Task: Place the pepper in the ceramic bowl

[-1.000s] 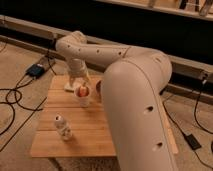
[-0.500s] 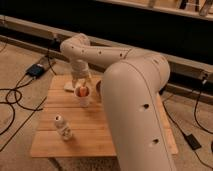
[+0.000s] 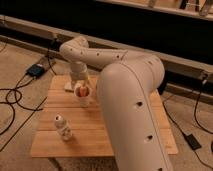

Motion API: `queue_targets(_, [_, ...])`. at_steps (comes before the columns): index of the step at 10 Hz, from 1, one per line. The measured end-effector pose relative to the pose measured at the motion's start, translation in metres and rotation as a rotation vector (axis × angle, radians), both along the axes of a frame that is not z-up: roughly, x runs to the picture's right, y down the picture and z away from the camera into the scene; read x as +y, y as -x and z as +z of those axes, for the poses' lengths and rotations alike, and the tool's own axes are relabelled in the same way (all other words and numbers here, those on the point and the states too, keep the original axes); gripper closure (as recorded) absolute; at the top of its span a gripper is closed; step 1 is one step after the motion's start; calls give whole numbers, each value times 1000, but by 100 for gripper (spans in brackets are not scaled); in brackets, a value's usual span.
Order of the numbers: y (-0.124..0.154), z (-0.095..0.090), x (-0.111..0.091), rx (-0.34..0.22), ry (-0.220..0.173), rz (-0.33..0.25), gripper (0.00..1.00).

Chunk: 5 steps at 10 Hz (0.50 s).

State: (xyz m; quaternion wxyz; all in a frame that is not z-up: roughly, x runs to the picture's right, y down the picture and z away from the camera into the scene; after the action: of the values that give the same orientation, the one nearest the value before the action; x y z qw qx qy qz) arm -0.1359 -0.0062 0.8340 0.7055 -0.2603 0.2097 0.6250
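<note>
Gripper (image 3: 81, 87) of the white robot arm (image 3: 131, 100), over the far-left part of the slatted wooden bench (image 3: 50, 142). The small glossy red-orange pepper (image 3: 83, 92) sits just beneath the fingers, near the bench's far edge.

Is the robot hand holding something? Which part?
Can't tell. The gripper sits at the pepper, at the far side of the table, but a grip doesn't show.
</note>
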Motion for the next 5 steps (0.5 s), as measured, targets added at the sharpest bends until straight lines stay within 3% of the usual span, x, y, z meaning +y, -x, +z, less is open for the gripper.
queue_targets(5, [0,9,-2,7,4,3,35])
